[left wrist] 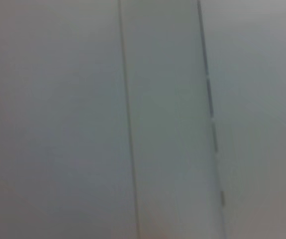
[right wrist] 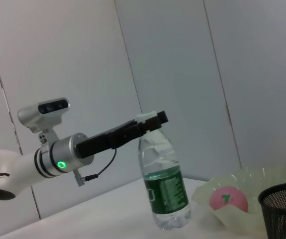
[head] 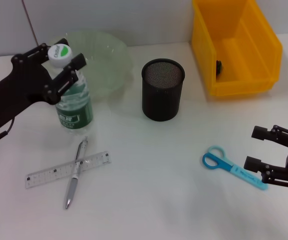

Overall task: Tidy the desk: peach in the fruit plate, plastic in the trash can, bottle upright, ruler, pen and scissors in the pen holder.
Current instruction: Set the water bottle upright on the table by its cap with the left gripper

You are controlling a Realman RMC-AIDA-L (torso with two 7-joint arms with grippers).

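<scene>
The clear bottle [head: 73, 107] with a green label is held upright just above the table's left; its neck sits between the fingers of my left gripper [head: 62, 57], which is shut on it. The right wrist view shows the same grip [right wrist: 150, 122] on the bottle [right wrist: 165, 186]. A pink peach [right wrist: 228, 199] lies in the pale green fruit plate [right wrist: 262, 181]. Blue scissors [head: 224, 164] lie at the right, with my right gripper [head: 256, 147] open over their blade end. Ruler [head: 48, 174] and pen [head: 75, 175] lie crossed at the front left. The black mesh pen holder [head: 163, 90] stands mid-table.
The fruit plate [head: 108, 60] sits just behind the bottle. A yellow bin [head: 234, 47] at the back right holds a small dark item [head: 218, 67]. The left wrist view shows only a grey wall panel.
</scene>
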